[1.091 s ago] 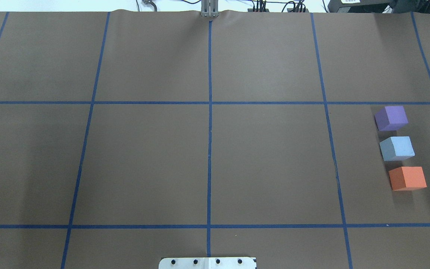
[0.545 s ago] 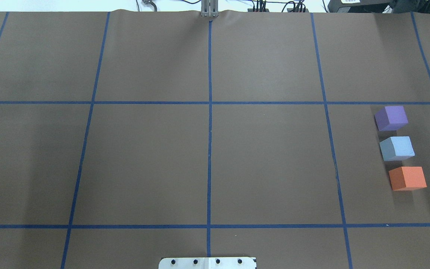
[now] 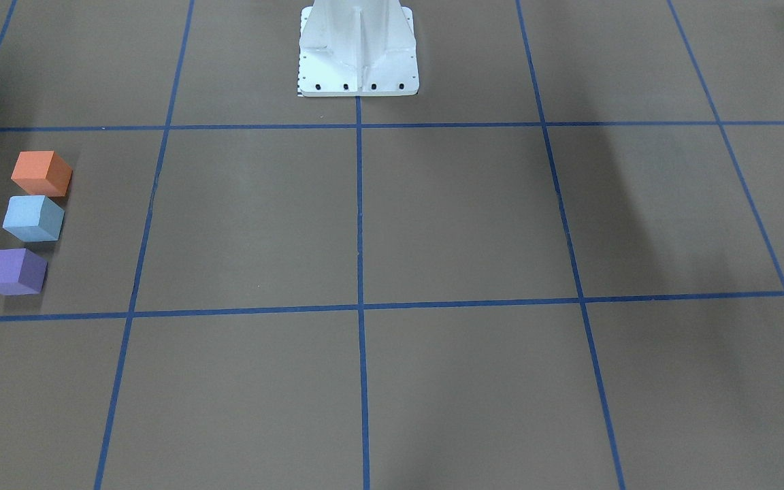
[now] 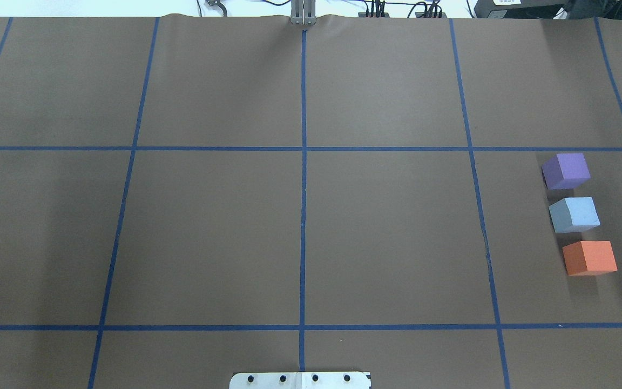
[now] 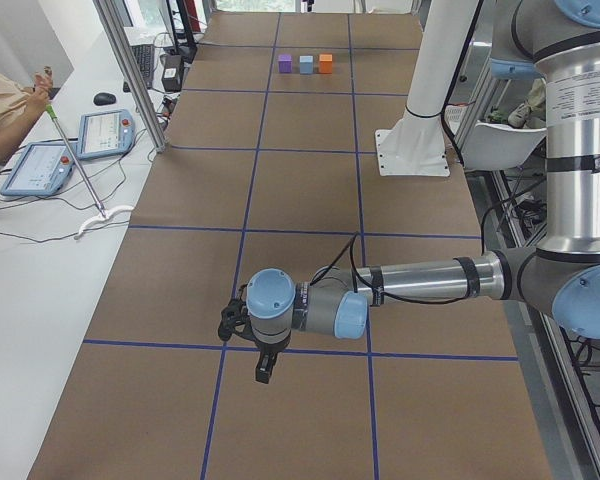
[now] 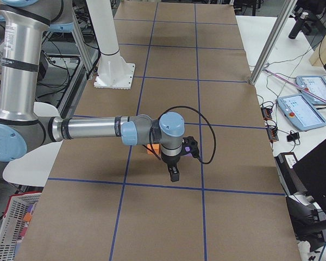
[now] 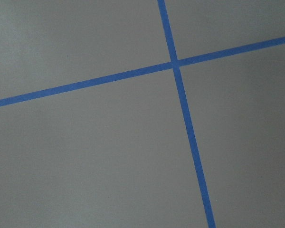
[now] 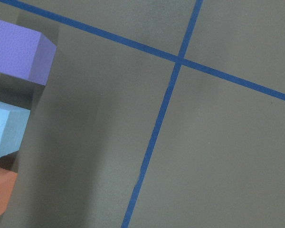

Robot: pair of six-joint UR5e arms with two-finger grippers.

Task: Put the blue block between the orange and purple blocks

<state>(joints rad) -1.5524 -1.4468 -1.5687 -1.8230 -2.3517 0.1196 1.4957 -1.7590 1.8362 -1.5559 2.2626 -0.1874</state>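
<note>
The blue block (image 4: 574, 214) sits on the brown table between the purple block (image 4: 566, 170) and the orange block (image 4: 589, 257), in a slightly slanted row at the right side. The same row shows in the front view: orange (image 3: 41, 173), blue (image 3: 33, 218), purple (image 3: 13, 271). The right wrist view shows the purple (image 8: 19, 54), blue (image 8: 7, 128) and orange (image 8: 0, 192) blocks at its left edge. My right gripper (image 6: 174, 175) hangs above the table near the blocks, touching none. My left gripper (image 5: 264, 372) hangs over bare table far from them. I cannot tell whether either is open.
The white robot base (image 3: 358, 47) stands at the table's near middle edge. Blue tape lines (image 4: 303, 189) divide the brown cover into squares. A side table with tablets (image 5: 102, 133) and an operator's arm lies beyond the far edge.
</note>
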